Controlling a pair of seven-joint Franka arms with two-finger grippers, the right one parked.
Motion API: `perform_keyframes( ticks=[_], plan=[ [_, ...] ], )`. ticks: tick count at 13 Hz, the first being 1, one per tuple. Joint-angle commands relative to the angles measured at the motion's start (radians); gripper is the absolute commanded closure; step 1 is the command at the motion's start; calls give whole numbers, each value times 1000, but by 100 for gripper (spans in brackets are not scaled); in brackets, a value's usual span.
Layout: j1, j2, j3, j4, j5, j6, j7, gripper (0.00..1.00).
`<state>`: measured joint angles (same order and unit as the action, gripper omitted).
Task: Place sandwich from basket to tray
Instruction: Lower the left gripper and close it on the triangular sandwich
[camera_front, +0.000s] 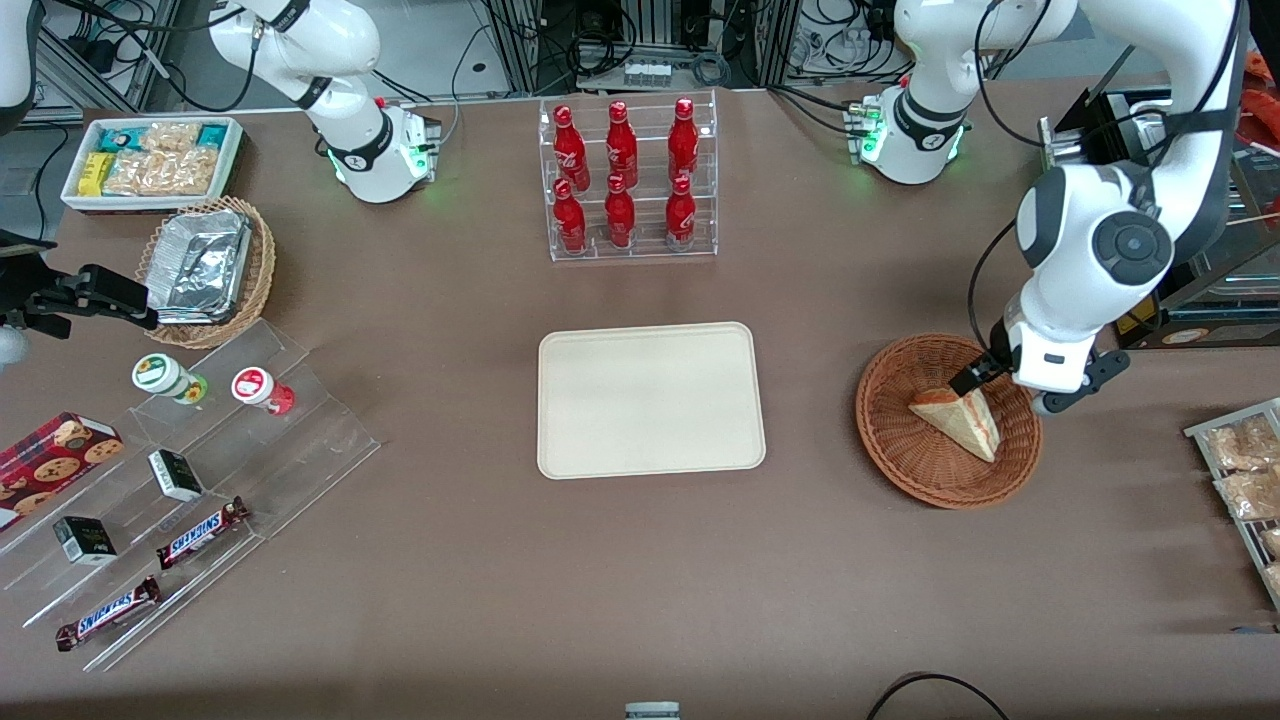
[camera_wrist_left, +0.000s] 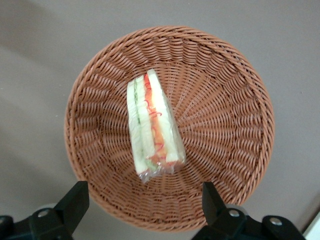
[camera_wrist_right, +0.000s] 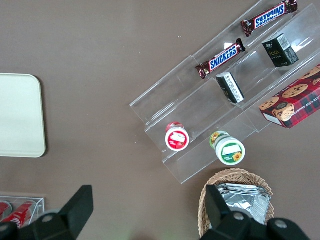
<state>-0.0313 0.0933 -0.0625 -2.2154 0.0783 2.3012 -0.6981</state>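
The sandwich (camera_front: 960, 420), a clear-wrapped wedge of white bread with red and green filling, lies in the round reddish-brown wicker basket (camera_front: 885, 440) toward the working arm's end of the table. The wrist view looks straight down on the sandwich (camera_wrist_left: 152, 127), which rests in the middle of the basket (camera_wrist_left: 225, 125). My left gripper (camera_front: 1010, 390) hovers above the part of the basket farther from the front camera. The gripper (camera_wrist_left: 144, 196) is open and holds nothing; its black fingers (camera_wrist_left: 75, 197) stand wide over the rim. The cream tray (camera_front: 650, 400) lies bare at the table's middle.
A clear rack of red bottles (camera_front: 628, 180) stands farther from the camera than the tray. Toward the parked arm's end are a white snack bin (camera_front: 150, 160), a foil-lined basket (camera_front: 205, 265) and acrylic steps with candy bars (camera_front: 200, 530). A wire rack of snacks (camera_front: 1245, 480) lies beside the basket.
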Motion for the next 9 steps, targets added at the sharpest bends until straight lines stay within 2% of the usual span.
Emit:
perform_keyframes(
  ticks=[1,9],
  plan=[
    [7,54,-2,0,17,53,-44,0],
    [37,152,-2,0,12,151,-99,0]
  ],
)
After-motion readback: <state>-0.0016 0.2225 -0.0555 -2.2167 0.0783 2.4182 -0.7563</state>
